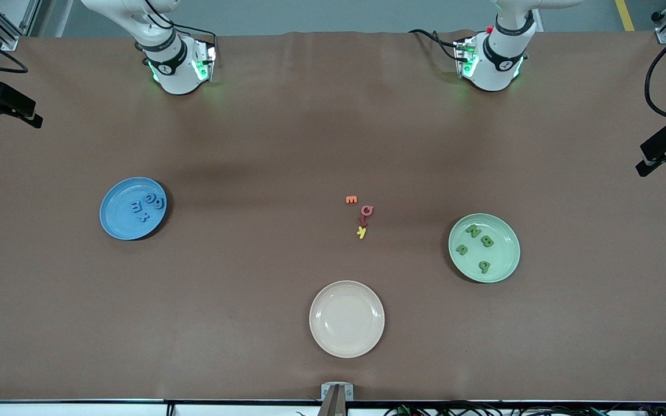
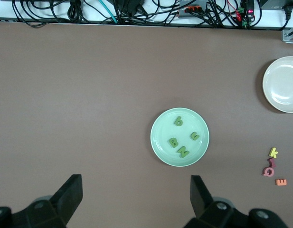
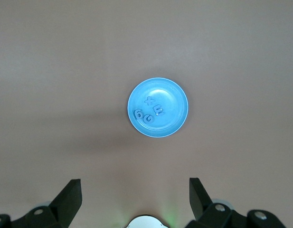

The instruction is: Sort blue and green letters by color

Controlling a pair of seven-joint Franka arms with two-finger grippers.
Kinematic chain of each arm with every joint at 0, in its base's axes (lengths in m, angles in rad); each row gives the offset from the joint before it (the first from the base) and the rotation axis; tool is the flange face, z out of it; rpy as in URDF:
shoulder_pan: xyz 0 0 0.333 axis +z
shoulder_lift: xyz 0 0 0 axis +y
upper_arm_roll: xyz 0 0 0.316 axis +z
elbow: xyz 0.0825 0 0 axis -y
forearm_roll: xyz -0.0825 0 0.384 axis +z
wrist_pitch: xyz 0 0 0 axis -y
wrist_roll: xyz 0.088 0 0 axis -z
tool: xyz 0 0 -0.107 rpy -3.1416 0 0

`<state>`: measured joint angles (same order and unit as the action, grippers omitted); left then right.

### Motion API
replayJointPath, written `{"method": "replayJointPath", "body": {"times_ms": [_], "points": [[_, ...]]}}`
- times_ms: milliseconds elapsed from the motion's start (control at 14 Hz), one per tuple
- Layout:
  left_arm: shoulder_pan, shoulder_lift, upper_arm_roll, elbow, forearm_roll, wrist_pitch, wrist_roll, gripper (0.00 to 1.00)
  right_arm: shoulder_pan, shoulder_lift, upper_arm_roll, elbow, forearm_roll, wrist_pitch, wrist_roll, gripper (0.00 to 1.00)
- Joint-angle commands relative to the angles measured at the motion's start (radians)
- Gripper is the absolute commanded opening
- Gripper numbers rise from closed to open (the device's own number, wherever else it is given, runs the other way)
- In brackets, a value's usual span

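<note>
Covered end to end by a brown table (image 1: 287, 144). Standing along its edge farthest from the front camera, two white arms, both waiting, neither reaching over the plates. Left gripper (image 2: 137, 202) up high near its own base, fingers (image 2: 70, 194) spread wide, empty, looking down on the green plate. Right gripper (image 3: 135, 202) likewise up high by its base, fingers (image 3: 70, 197) wide apart, holding nothing. Cream plate (image 1: 347, 319) nearest the front camera, midway between the two ends, bare. Green plate (image 1: 503, 263) toward the left arm's end, carrying the four green letters: N (image 1: 473, 230) and B (image 1: 487, 241) side by side, u (image 1: 462, 249) apart from them, 6-shape (image 1: 484, 266) nearest the front camera. Blue plate (image 1: 114, 222) toward the right arm's end, carrying the blue letters: E (image 1: 136, 206), x (image 1: 143, 218), and a pair of rounded ones (image 1: 155, 200) touching or nearly so, probably G and a, hard to read against the same-colored plate. Lying on the bare table between the blue and green plates, well apart from both, a small cluster of other letters: orange E (image 1: 351, 200) farthest from the front camera, red ring-shaped letter (image 1: 366, 210) just beside it, a small red piece (image 1: 362, 220) next, yellow k (image 1: 361, 232) nearest the front camera.
</note>
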<state>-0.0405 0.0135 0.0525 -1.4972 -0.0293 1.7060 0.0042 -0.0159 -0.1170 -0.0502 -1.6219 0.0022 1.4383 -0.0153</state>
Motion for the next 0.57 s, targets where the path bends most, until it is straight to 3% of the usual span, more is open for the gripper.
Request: {"method": "replayJointPath", "body": {"times_ms": [0,500], "points": [[0.002,0.002,-0.003,0.012,-0.003,-0.017,0.010,1.00,-0.015,-0.021,0.010,-0.021,0.010,0.001,-0.011,1.00],[0.002,0.002,-0.002,0.012,-0.003,-0.017,0.000,1.00,-0.015,-0.021,0.010,-0.023,0.012,-0.009,-0.009,1.00]]}}
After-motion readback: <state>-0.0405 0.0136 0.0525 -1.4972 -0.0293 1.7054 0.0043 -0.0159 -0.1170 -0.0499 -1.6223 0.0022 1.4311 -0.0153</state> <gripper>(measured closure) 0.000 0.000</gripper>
